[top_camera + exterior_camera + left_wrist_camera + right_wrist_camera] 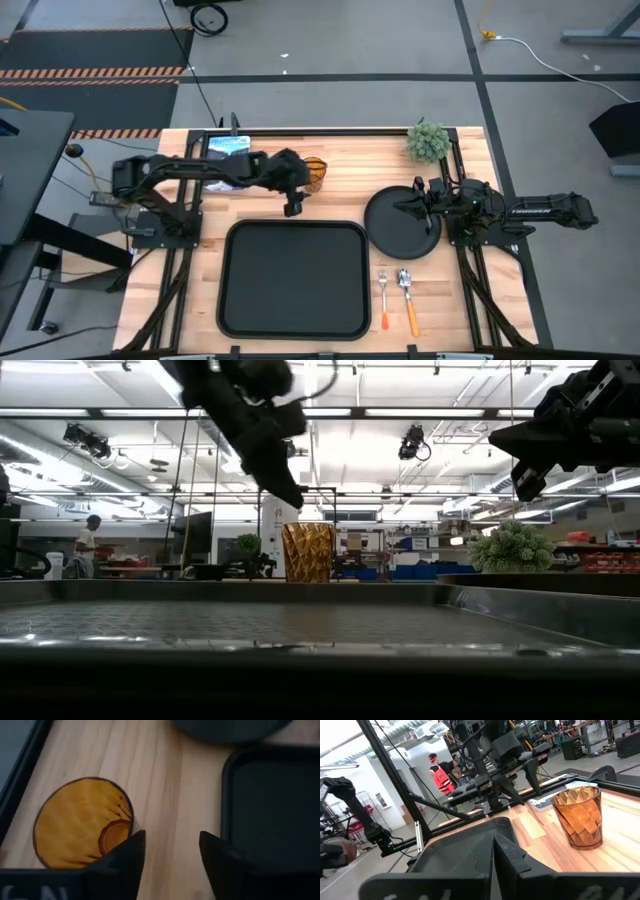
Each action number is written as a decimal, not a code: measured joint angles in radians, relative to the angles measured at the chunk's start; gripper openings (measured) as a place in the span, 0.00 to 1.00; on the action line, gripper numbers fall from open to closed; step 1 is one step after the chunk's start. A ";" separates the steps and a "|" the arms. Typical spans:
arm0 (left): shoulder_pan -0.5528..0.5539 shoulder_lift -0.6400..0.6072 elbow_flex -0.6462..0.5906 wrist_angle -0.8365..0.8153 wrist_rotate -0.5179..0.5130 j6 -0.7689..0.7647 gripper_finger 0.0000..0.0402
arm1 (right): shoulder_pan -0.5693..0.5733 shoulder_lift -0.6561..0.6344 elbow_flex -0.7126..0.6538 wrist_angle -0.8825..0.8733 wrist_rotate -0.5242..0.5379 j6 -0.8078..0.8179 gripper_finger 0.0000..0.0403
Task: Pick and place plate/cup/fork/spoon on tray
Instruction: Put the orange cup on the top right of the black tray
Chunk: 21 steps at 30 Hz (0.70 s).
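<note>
Left gripper (293, 207) hovered, fingers apart, beside the cup (314, 175).
Right gripper (414, 211), fingers together, hung over the plate (392, 232).

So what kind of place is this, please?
Probably a robotics lab or workshop hall. Two arms are mounted on a wooden table, the ceiling has exposed ducts and strip lights, and a person in an orange vest stands among equipment behind.

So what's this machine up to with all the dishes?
It is setting a table. The left tool hangs open beside the amber faceted cup, holding nothing. The right tool hovers shut over the round black plate. The big black rectangular tray has nothing on it; fork and spoon wait alongside.
</note>
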 joint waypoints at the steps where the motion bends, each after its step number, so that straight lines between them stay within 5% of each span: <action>1: 0.001 0.023 0.041 -0.041 -0.003 0.021 0.51 | 0.000 0.000 0.000 0.000 0.000 0.000 0.05; 9: 0.002 0.165 0.263 -0.227 -0.082 0.108 0.53 | 0.000 0.000 0.000 0.008 0.000 0.000 0.05; 21: 0.021 0.235 0.352 -0.330 -0.123 0.181 0.47 | 0.000 0.000 0.000 0.011 0.000 0.000 0.05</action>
